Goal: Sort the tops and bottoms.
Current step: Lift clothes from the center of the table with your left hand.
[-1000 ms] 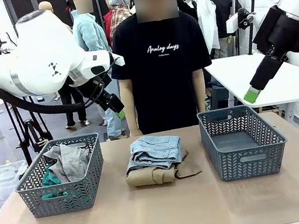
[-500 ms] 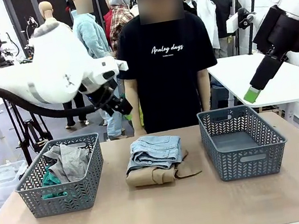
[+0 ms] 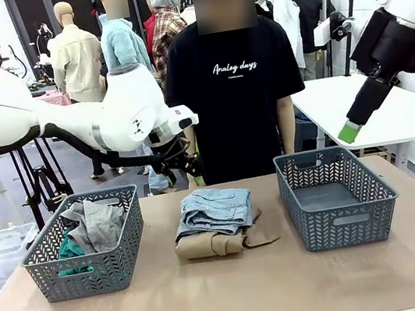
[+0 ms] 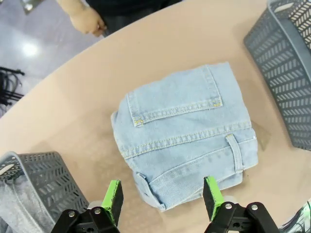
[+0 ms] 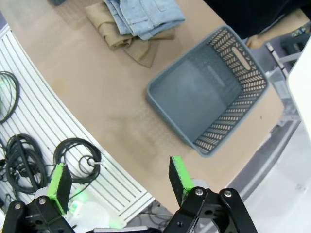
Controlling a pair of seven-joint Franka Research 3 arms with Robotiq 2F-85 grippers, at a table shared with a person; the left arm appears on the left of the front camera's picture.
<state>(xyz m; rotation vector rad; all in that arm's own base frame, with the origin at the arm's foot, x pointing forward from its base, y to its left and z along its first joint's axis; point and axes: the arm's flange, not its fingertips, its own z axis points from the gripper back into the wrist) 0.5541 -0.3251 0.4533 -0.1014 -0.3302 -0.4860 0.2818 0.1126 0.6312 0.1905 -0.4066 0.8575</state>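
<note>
Two baskets on the table (image 3: 237, 293), one stack between them. Top of the stack is the denim bottoms (image 4: 184, 131), folded, lying on the tan top (image 3: 213, 243), mid-table, touching neither basket. On the left, the left basket (image 3: 84, 274) holds the grey top (image 3: 100, 224) over the teal top (image 3: 68, 248), both loose. Just right of the stack sits the right basket (image 3: 344, 220).

Status of the left gripper (image 4: 163, 194): jaws wide apart, nothing between them, hovering over the denim, clear of it. Its wrist view looks straight down on the back pocket (image 4: 175, 99) and seams.

Status of the right gripper (image 5: 119, 184): jaws spread, holding nothing, high off the table's right side, well apart from the stack. Its wrist view has the right basket and the stack below.

At the far edge a person (image 3: 232, 88) stands behind the stack, one hand (image 4: 87, 22) hanging near the table rim.
</note>
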